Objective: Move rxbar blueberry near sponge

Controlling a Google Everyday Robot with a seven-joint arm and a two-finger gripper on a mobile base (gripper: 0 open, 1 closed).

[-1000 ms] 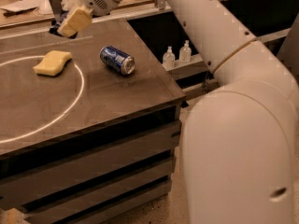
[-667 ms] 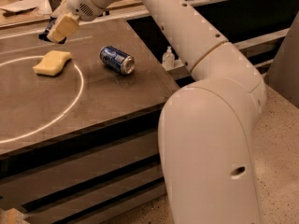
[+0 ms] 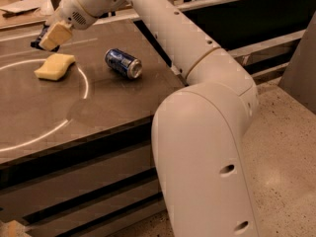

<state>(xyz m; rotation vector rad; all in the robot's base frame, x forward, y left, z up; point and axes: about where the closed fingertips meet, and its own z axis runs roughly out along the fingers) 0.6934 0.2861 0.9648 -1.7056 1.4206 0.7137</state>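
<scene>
Camera view, single frame.

Gripper (image 3: 51,39) is at the far-left back part of the table (image 3: 113,102), hanging just beyond the sponge (image 3: 54,66) and slightly above it. Pale yellow tip points down and left. It is pinching the rxbar.

rxbar blueberry (image 3: 35,42): only a dark, thin sliver shows, right against the gripper's left side and mostly hidden behind it. It is held, not lying on the table. No lettering readable. It hangs above the table, beyond the sponge in this view, not touching it as far as can be seen.

Sponge lies flat on the table, just inside the white circle line (image 3: 87,85), close to the line's right-hand arc.

Soda can (image 3: 123,63): blue, on its side, silver end facing front-right. It is outside the circle, right of the sponge and apart from it.

Arm (image 3: 207,132): white, fills the frame's right-centre. The big lower segment is in the foreground past the table's front-right corner, and the upper link runs up and left over the table's right edge to the wrist (image 3: 81,9) above the gripper.

Dark drawer fronts (image 3: 74,181) sit under the tabletop. Speckled floor (image 3: 286,147) is on the right.
</scene>
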